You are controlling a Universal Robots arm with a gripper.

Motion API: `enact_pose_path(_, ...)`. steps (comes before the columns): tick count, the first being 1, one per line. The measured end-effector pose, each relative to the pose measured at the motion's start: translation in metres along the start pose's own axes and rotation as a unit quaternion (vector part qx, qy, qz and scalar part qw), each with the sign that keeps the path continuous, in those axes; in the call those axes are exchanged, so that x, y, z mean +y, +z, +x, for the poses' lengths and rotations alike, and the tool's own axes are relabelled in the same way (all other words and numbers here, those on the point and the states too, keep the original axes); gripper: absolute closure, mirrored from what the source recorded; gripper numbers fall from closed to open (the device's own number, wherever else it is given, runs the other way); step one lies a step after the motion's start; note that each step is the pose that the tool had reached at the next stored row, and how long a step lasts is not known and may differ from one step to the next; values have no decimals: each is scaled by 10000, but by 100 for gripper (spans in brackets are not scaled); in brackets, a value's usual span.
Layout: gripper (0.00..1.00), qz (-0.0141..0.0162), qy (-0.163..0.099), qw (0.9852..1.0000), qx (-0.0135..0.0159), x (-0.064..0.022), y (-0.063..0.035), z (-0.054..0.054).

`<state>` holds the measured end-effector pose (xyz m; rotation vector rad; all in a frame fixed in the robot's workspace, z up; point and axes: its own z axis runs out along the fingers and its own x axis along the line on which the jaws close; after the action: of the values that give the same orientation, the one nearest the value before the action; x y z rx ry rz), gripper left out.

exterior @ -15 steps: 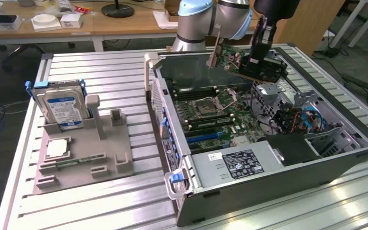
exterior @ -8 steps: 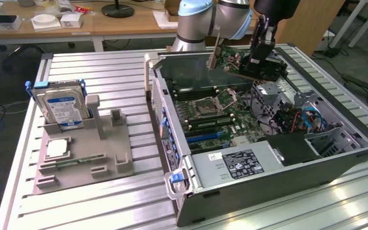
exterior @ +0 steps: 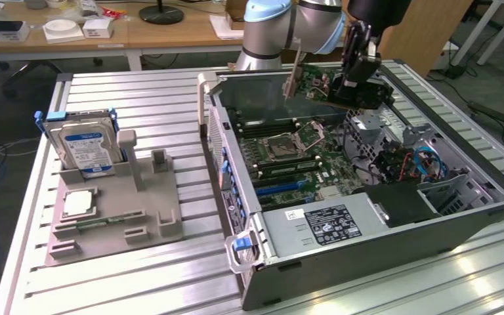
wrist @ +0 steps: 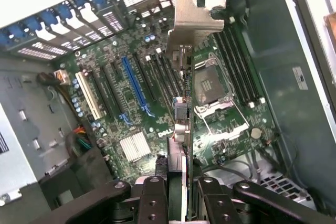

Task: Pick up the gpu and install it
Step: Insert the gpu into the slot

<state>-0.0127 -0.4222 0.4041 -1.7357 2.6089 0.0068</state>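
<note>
Grey and pale-blue robot arm [exterior: 278,26] stands at the far edge of the ribbed aluminium table [exterior: 147,105]. Its wrist is turned downward, so the black gripper [exterior: 350,84] [wrist: 181,195] hangs over the far end of the open black-and-silver computer case [exterior: 366,262]. The jaws are pinched on the gpu [exterior: 317,82] [wrist: 182,124], a thin flat green circuit card with a silver metal end bracket [wrist: 197,17]. The card is carried on edge in the air above the green motherboard [exterior: 300,161] [wrist: 131,98], apart from the long blue expansion slot [wrist: 134,85].
</note>
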Motion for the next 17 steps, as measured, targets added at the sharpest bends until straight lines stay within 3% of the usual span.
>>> enact_pose_path(9, 73, -5, -594, 9982, 0, 0, 0, 0)
enact_pose_path(17, 73, -10, -1126, 9936, -1, 0, 0, 1)
